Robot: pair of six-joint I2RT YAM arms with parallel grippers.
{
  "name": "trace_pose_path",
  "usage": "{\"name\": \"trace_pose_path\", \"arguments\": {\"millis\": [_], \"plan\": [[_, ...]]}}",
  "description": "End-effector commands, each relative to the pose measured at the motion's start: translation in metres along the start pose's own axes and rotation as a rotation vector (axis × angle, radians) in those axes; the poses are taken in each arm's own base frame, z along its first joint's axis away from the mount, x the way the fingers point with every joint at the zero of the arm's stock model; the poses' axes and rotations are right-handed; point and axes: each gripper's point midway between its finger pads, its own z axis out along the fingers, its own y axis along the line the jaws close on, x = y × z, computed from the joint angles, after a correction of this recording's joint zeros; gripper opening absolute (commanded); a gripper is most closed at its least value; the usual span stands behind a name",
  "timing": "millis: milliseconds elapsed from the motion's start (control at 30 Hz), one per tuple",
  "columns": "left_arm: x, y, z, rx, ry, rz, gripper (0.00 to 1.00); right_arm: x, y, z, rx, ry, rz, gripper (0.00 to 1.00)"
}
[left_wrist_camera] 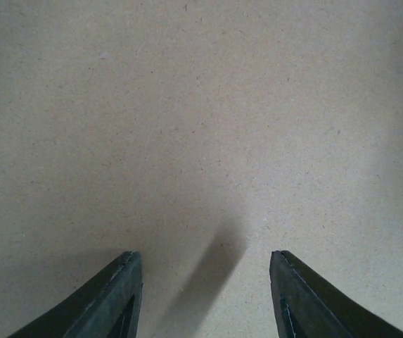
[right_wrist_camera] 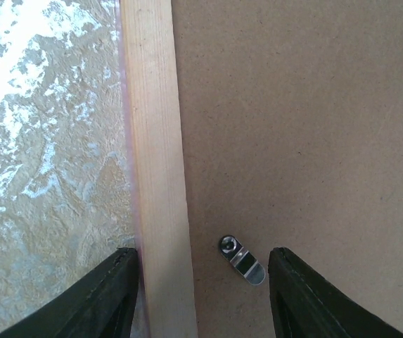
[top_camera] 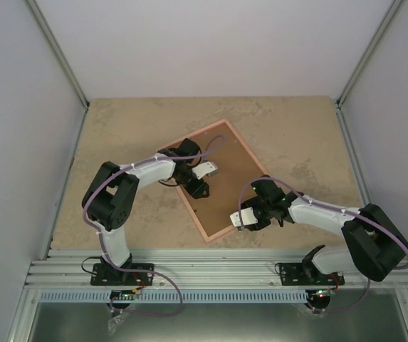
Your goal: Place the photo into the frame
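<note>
Both grippers open and empty over the frame, which lies back side up.
Left gripper (top_camera: 199, 188) hangs with jaws apart over the middle of the brown backing board (top_camera: 236, 178). Right gripper (top_camera: 241, 219), jaws also apart, straddles the near-right border of the frame (top_camera: 246, 147), with a small metal clip (right_wrist_camera: 243, 260) between its fingers. The frame lies flat and skewed, mid-table (top_camera: 118, 128).

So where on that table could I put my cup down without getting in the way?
Bare table lies between the frame and the back wall, widest in both far corners. The middle is crowded: the left gripper and right gripper both hang over the frame.
</note>
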Motion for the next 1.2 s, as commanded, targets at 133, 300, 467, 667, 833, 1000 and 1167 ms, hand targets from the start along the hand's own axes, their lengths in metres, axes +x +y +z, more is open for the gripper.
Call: {"name": "trace_pose_path", "arguments": {"millis": [133, 300, 467, 667, 833, 1000, 1167], "plan": [[-0.004, 0.0, 0.004, 0.016, 0.01, -0.003, 0.52, 0.018, 0.027, 0.016, -0.121, 0.074, 0.035, 0.48], [-0.004, 0.0, 0.004, 0.016, 0.011, -0.002, 0.51, 0.018, 0.037, 0.016, -0.191, 0.075, 0.051, 0.42], [-0.004, 0.001, 0.006, 0.02, 0.015, -0.003, 0.5, 0.018, 0.049, 0.017, -0.277, 0.077, 0.068, 0.42], [-0.003, 0.0, 0.006, 0.022, 0.018, -0.003, 0.5, 0.021, 0.054, 0.02, -0.337, 0.092, 0.094, 0.46], [-0.002, -0.001, 0.008, 0.028, 0.022, -0.006, 0.5, 0.018, 0.046, 0.018, -0.321, 0.091, 0.088, 0.53], [-0.003, 0.0, 0.009, 0.031, 0.024, -0.006, 0.49, 0.02, 0.05, 0.018, -0.359, 0.099, 0.087, 0.5], [-0.003, 0.0, 0.008, 0.029, 0.024, -0.004, 0.49, 0.023, 0.058, 0.019, -0.405, 0.108, 0.099, 0.44]]}}
